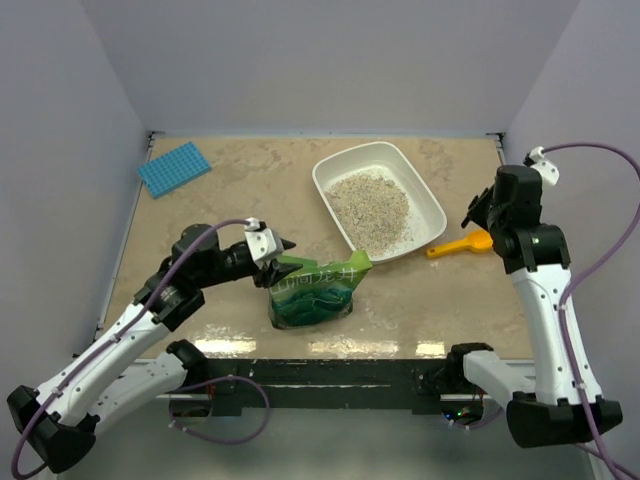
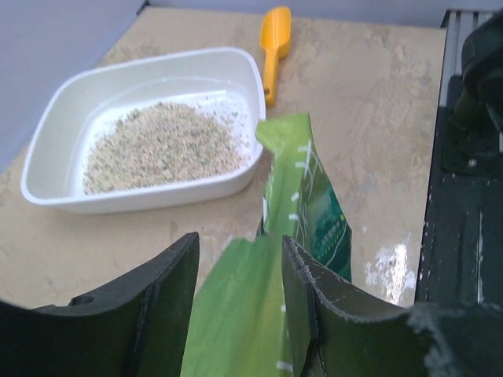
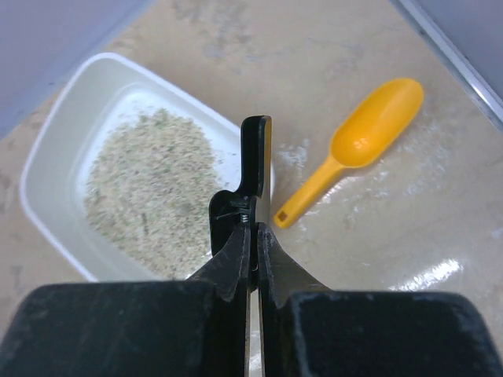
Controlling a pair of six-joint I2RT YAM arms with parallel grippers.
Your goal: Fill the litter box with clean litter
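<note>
The white litter box [image 1: 425, 195] lies back of centre with a heap of clean litter [image 1: 368, 208] inside; the left wrist view also shows the litter box [image 2: 47, 141] and litter [image 2: 161, 145]. A green pouch bag [image 1: 312, 292] stands upright at the front centre. My left gripper [image 1: 283, 256] is open at its top left corner, and the bag's [image 2: 310, 212] flap rises loosely between the spread jaws of the left gripper [image 2: 240, 251]. My right gripper [image 3: 253, 236] hovers over the box's right rim [image 3: 47, 157], shut on a small black clip [image 3: 255, 153].
An orange-yellow scoop [image 1: 458, 245] lies on the table just right of the box, its bowl toward the right wall. A blue gridded mat [image 1: 174, 168] sits at the back left. Grey walls enclose three sides, and a black rail runs along the near edge.
</note>
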